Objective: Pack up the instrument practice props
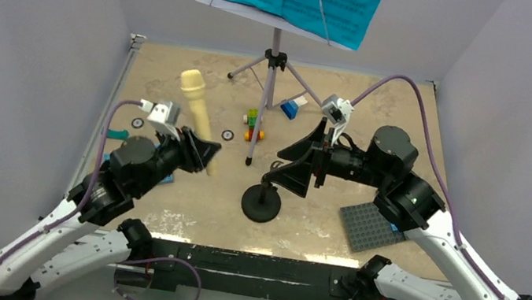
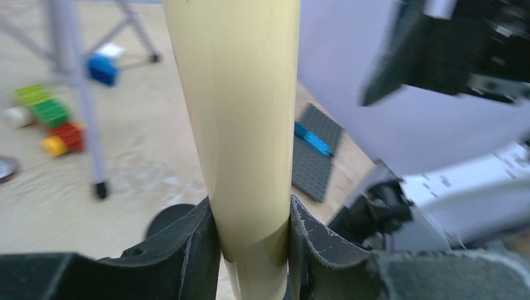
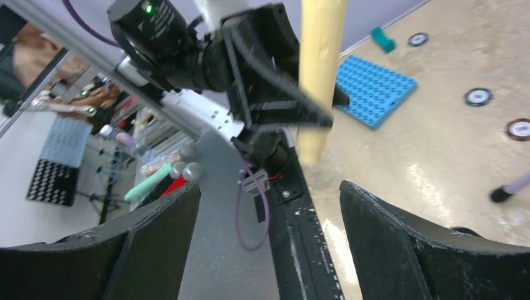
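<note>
Left claw (image 1: 202, 155) clamps the cream microphone (image 1: 196, 104) at its narrow lower end, head above it. Probably light, stiff, slick; a higher hold seems safer. Right claw (image 3: 269, 206) wide open, empty.

From above, the light on my workspace is even and soft, falling from overhead. The pale walls (image 1: 24, 42) bounce it around, so shadows are faint and soft-edged. The table (image 1: 379, 119) carries whitish glare patches at 6 o'clock along its near edge.

My left wrist view is softer. The cream microphone (image 2: 250, 125) fills the middle with a gentle sheen, while the small bricks (image 2: 47, 119) at 9 o'clock and the silver tripod (image 2: 84, 94) are smeared out of focus.

In my right wrist view, my right fingers (image 3: 400, 244) sit dark at 6 o'clock. The room at 9 o'clock is blurred, and glare streaks the tabletop at 4 o'clock.
</note>
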### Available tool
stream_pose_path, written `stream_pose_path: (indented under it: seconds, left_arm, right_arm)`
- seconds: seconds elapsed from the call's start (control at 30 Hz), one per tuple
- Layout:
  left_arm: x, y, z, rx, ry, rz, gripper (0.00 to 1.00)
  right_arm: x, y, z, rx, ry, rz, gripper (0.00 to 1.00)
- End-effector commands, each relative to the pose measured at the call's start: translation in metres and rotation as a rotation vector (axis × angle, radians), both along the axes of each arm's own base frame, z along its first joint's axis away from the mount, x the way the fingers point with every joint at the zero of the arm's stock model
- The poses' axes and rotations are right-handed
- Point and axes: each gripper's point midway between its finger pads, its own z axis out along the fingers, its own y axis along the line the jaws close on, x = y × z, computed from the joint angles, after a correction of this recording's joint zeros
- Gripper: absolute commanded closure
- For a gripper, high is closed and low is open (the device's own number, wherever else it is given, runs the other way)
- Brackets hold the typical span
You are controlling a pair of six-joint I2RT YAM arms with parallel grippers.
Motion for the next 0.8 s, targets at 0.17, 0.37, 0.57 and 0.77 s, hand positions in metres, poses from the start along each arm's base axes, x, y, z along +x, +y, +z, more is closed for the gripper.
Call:
stream_pose_path:
  seconds: [0.17, 0.37, 0.57, 0.77]
  left_arm:
    - [0.099, 0.112, -0.086, 0.073, 0.428, 0.472, 1.0]
    - [0.162, 0.143, -0.134, 0.056, 0.609, 0.568, 1.0]
    - [0.214, 0.157, -0.172, 0.124, 0.744, 0.599, 1.0]
    - [0.231, 0.189, -0.204, 0.163, 0.826, 0.684, 1.0]
  right_arm:
    - [-0.02, -0.021, 0.009, 0.004, -0.09, 0.027, 0.08]
    - [-0.034, -0.034, 0.008, 0.005, -0.138, 0.042, 0.06]
    - [-0.033, -0.041, -0.014, -0.017, -0.132, 0.005, 0.04]
    - [-0.031, -0.047, -0.022, -0.024, -0.137, -0.034, 0.03]
